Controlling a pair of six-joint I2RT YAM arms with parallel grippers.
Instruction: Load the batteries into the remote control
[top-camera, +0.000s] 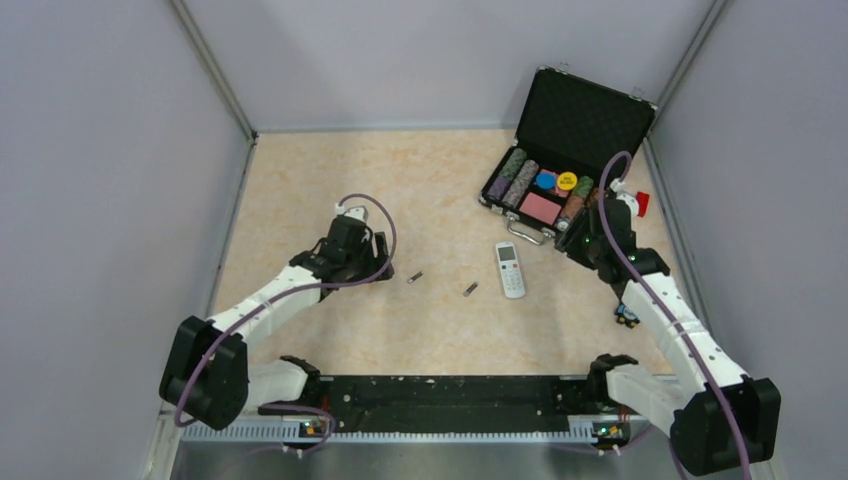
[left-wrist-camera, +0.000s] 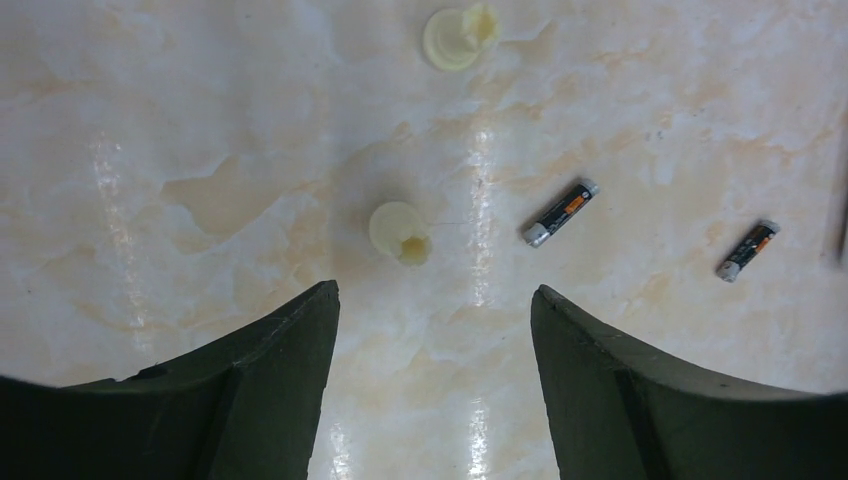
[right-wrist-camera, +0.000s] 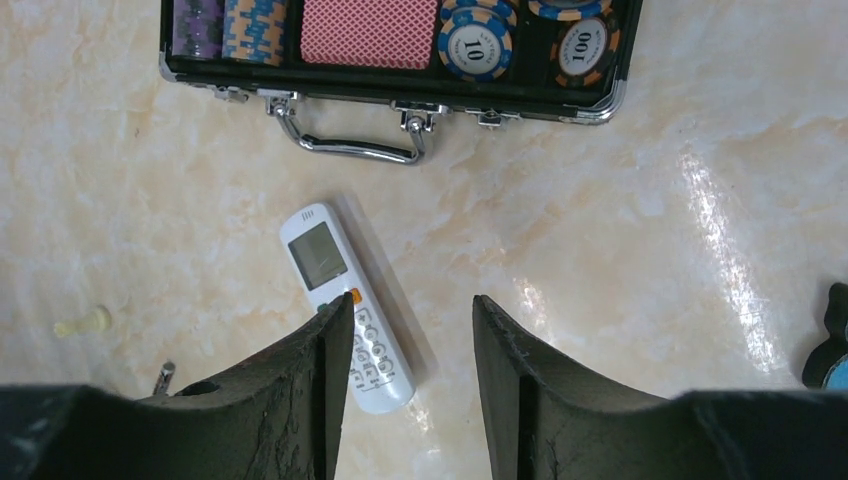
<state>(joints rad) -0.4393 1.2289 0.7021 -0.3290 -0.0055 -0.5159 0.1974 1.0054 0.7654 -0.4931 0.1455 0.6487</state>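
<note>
The white remote control (top-camera: 510, 269) lies face up on the marble table, screen end toward the case; it also shows in the right wrist view (right-wrist-camera: 345, 305). Two small dark batteries (top-camera: 415, 277) (top-camera: 470, 289) lie loose to its left, and show in the left wrist view (left-wrist-camera: 560, 213) (left-wrist-camera: 747, 250). My left gripper (top-camera: 385, 268) is open and empty (left-wrist-camera: 433, 290), left of the nearer battery. My right gripper (top-camera: 572, 240) is open and empty (right-wrist-camera: 412, 298), just right of the remote; its left finger (right-wrist-camera: 320, 380) overlaps the remote's button end.
An open black poker-chip case (top-camera: 560, 150) stands at the back right, its handle (right-wrist-camera: 350, 150) facing the remote. Two cream pegs (left-wrist-camera: 400, 232) (left-wrist-camera: 457, 36) lie ahead of the left gripper. A small dark blue object (top-camera: 627, 317) lies by the right arm.
</note>
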